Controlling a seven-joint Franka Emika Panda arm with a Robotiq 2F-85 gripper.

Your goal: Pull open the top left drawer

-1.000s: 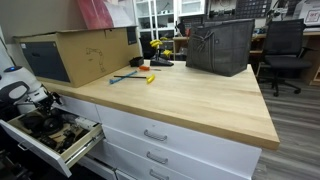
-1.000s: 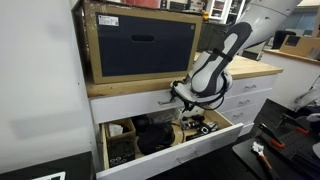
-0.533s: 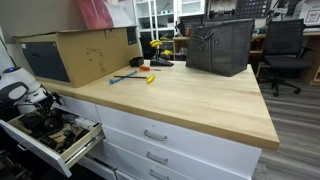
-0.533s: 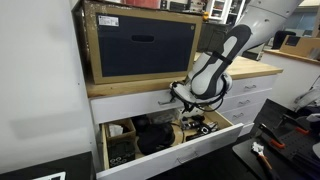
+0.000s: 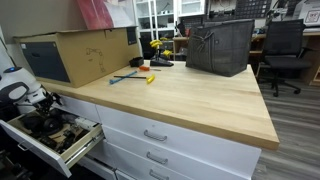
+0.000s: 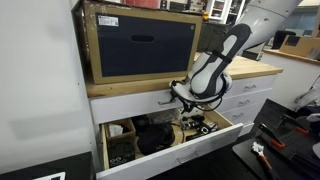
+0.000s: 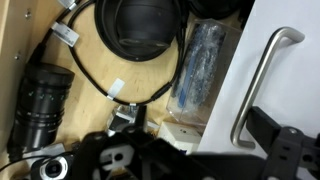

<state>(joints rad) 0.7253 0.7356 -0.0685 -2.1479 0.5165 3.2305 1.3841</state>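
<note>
Jaws wide apart, empty, near silver bar handle (image 7: 262, 85)

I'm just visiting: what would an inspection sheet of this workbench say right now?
Surface: wooden benchtop, level.
Job's things: top left drawer looks shut; lower drawer stands open, dark gear inside.
Clutter: cardboard box, grey bag, small tools on the benchtop.
Gripper: gripper by the top left drawer's front; jaws wide open.
Cables: black cable in the lower drawer.
Surroundings: office chair, grey floor.
</note>
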